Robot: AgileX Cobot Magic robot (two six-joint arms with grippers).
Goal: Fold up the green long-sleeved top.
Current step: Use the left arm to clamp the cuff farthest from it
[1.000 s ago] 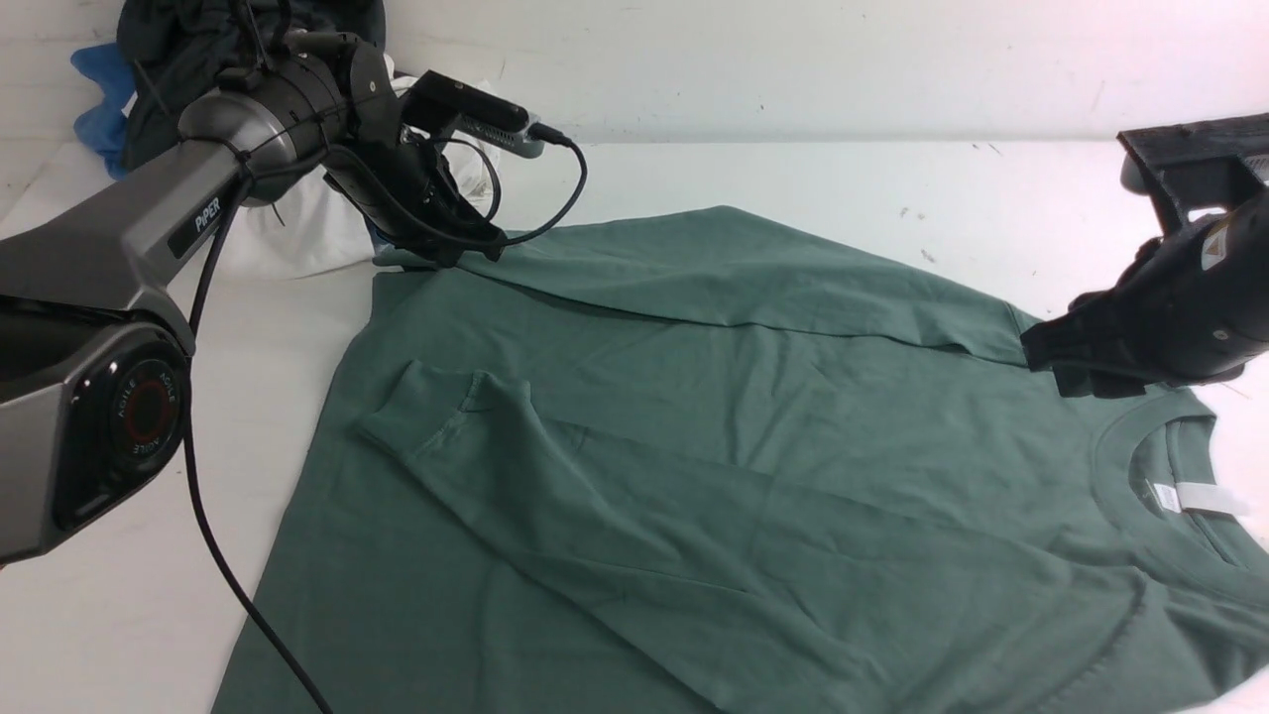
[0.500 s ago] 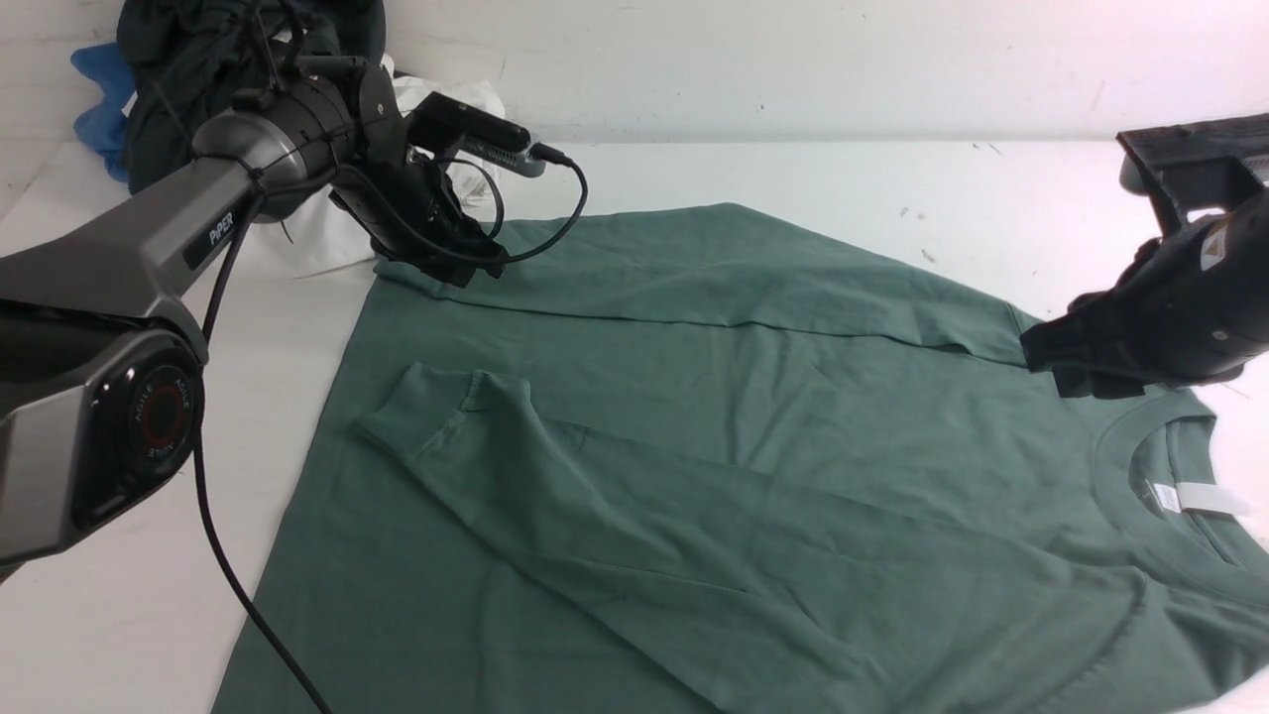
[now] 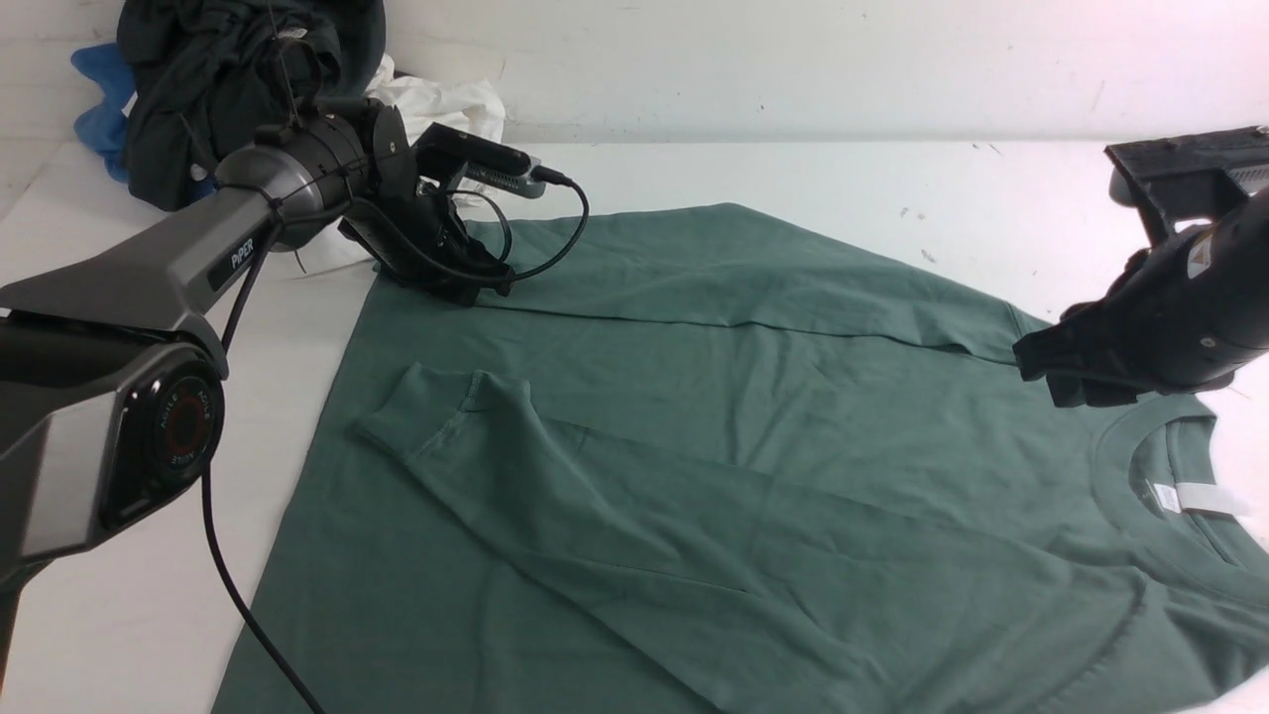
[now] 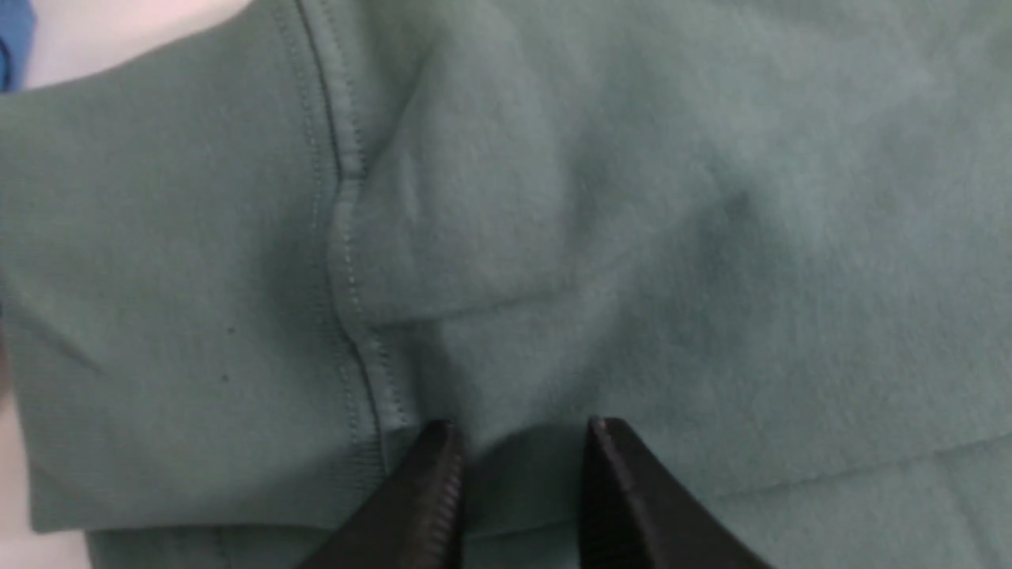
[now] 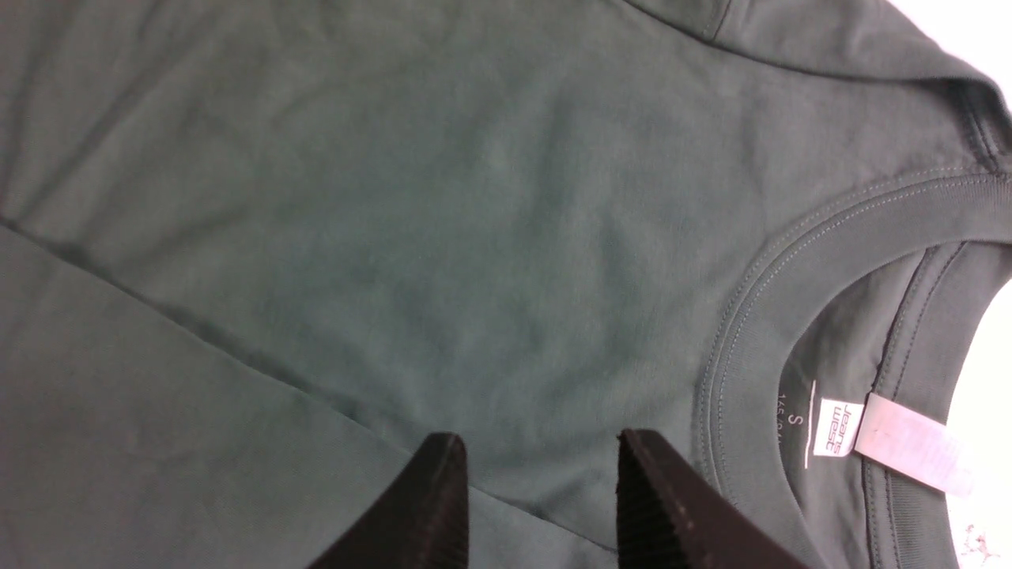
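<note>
Table (image 3: 813, 174): white surface; carried the garment and both arms' working area.
Green long-sleeved top (image 3: 744, 446): lay flat across the table, neck toward the robot's right, hem toward its left.
Far edge: folded inward over the body; 1 long crease ran from the left gripper's position to the right gripper's position.
Near sleeve (image 3: 615, 526): laid diagonally across the body, its cuff (image 3: 436, 412) resting on the left half of the top.
Collar (image 3: 1120, 436): ribbed, open toward the robot's right edge; white neck label (image 3: 1195, 499) visible inside it.
Left gripper (image 3: 476, 288): positioned low at the far left corner of the top, over the folded-in layer. Its 2 fingers (image 4: 431, 490) stood a narrow gap apart with no cloth between them; a stitched seam ran just beside 1 fingertip.
Right gripper (image 3: 1051, 372): positioned at the far shoulder, just beside the collar. Its 2 fingers (image 5: 656, 506) stood moderately apart, nothing clamped between them.
Other garments: dark garment (image 3: 218, 69), blue cloth (image 3: 99, 99) and white cloth (image 3: 441, 99) piled at the far left corner, apart from the top.
</note>
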